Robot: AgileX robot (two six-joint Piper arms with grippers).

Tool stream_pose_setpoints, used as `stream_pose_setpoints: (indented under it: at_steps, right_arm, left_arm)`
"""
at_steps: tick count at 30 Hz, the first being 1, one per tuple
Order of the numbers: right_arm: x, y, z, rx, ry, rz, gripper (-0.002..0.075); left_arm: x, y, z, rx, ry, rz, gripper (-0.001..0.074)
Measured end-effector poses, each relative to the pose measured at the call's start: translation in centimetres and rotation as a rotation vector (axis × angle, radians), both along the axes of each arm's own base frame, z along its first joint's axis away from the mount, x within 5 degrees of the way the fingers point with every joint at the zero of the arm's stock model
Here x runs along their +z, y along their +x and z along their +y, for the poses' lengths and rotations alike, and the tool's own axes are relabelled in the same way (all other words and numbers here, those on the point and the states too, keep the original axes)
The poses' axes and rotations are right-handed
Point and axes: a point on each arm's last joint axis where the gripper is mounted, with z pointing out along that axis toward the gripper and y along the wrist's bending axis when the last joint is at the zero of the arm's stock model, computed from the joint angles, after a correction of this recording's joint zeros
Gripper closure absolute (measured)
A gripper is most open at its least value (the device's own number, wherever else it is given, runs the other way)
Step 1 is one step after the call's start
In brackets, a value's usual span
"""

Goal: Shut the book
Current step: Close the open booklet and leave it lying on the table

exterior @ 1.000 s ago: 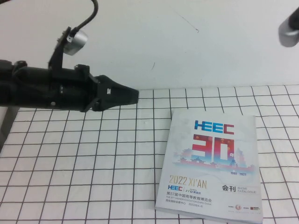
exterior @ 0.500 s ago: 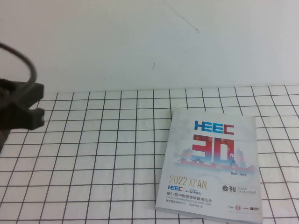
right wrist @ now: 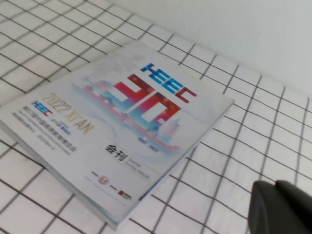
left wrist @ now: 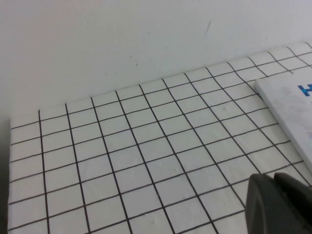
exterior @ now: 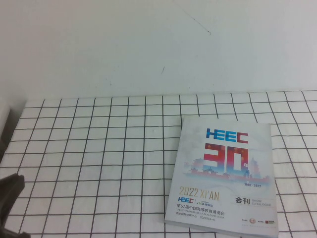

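Biggest thing in view is the plain white wall (exterior: 148, 44), running straight across behind everything. Below it lies the table (exterior: 99, 163), covered corner to corner in white with a black grid of squares.

And there is the book (exterior: 225, 173), lying flat on the robot's right side of the table, close to the near edge. It is closed, front cover up, turned slightly off the grid lines. You can read the cover: blue "HEEC" lettering, a big red "30" beneath it, gold "2022 XI'AN" lower down. Nothing is touching it.

Over on the left edge of the high view, low down, a dark shape (exterior: 9, 191) pokes in; what it belongs to I cannot tell.

Now the left gripper (left wrist: 274, 183), seen from its own wrist camera: it hangs over bare squares on the left part of the table, with the book's corner off to one side and well apart. The claw is narrow, its two dark halves meeting with no table showing between them, and it holds nothing.

The right gripper (right wrist: 275, 191) hangs over the grid just beside the book, not touching it. Same story: claw pinched narrow, carrying nothing.
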Motion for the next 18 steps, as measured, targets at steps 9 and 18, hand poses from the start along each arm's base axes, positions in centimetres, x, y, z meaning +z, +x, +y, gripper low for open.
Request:
stream_pose_setpoints:
  at_steps: [9,18]
  right_arm:
    - [-3.1,-0.2,0.5,0.014,0.084,0.089,0.0727]
    - [-4.3,-0.4,0.5,0.010,0.066,0.144,0.0727]
  left_arm:
    - [-1.0,-0.5,0.1,-0.006,0.012,0.004,0.0739]
    - [-1.0,-0.6,0.1,-0.006,0.013,0.002,0.0739]
